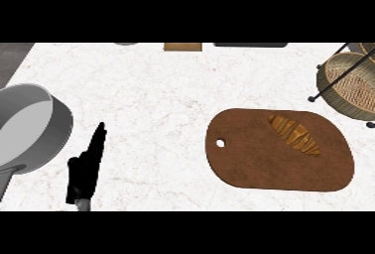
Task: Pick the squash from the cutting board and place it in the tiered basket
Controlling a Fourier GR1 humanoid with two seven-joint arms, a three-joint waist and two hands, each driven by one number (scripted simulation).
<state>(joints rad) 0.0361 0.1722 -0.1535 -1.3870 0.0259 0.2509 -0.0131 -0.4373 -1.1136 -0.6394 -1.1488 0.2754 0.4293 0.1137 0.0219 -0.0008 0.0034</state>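
Left hand (pixel 86 167): shows at the head view's lower left, edge-on, fingers straight and pointing up, thumb set slightly aside, holding nothing.
Left forearm: only a grey stub at the lower edge.

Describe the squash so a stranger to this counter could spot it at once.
Start at the brown cutting board on the right half of the white marble counter, just below the wicker tiered basket. The squash lies on the board's upper part. It is the only thing on the board: long, orange-tan, with crosswise ridges.
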